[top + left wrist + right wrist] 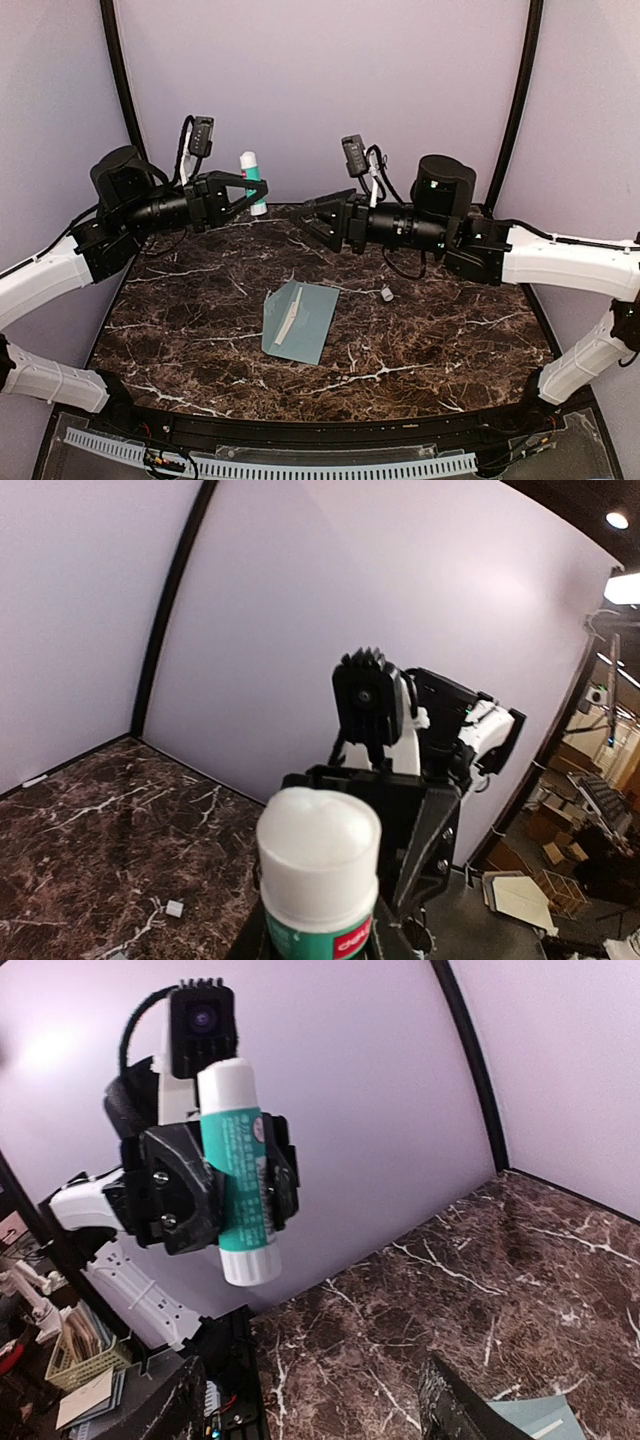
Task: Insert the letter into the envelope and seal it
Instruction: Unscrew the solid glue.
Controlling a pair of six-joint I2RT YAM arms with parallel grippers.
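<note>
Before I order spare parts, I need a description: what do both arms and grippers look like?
The left arm and right arm have white shelled links, black cylindrical joints and black forearms. The left gripper and right gripper are black, angular and two-fingered. Each carries a small black camera with looping cables.

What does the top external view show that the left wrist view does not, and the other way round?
Only top external: the envelope lying flat on the table, a cream strip of the letter showing along it. Only left wrist: cardboard boxes in the room beyond the table. Both: the glue stick clamped in the left gripper, with the open right gripper facing it.
</note>
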